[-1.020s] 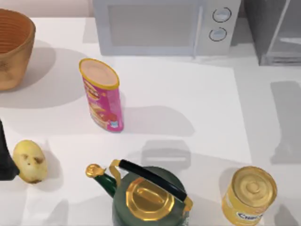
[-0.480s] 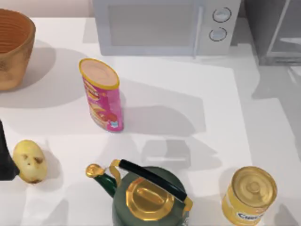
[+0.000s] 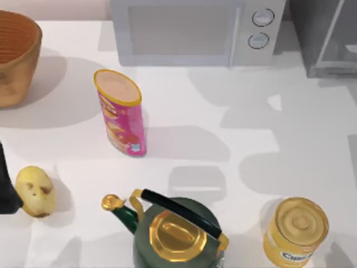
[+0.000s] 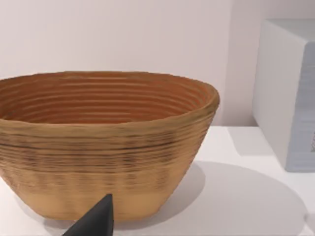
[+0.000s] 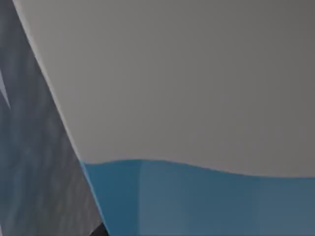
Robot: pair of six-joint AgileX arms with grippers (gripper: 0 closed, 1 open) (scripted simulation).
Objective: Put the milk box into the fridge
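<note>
Now shadows are spreading across the right half of the table (image 3: 184, 111) in the top view, reaching up toward the microwave (image 3: 195, 30) and the fridge (image 3: 329, 36). A second ago that stretch was mostly bright, with one dark strip along the right edge; half a second ago a wedge of shade was lying below the fridge. I read this as the right arm travelling overhead with its load, heading for the fridge at the top right corner.

Right wrist view: the milk box (image 5: 197, 147) is sitting close up against the lens, white upper part over blue body, dark grey surface beside it. Probably held, but whether those fingers are clamped I cannot tell.

Left arm is parked at the table's left edge, dark fingertip (image 4: 96, 221) facing the woven basket (image 4: 98, 142); its opening I cannot tell either.

Chips tube (image 3: 120, 111), kettle (image 3: 173, 229), potato (image 3: 34, 191) and yellow can (image 3: 295, 230) are sitting exactly as before.
</note>
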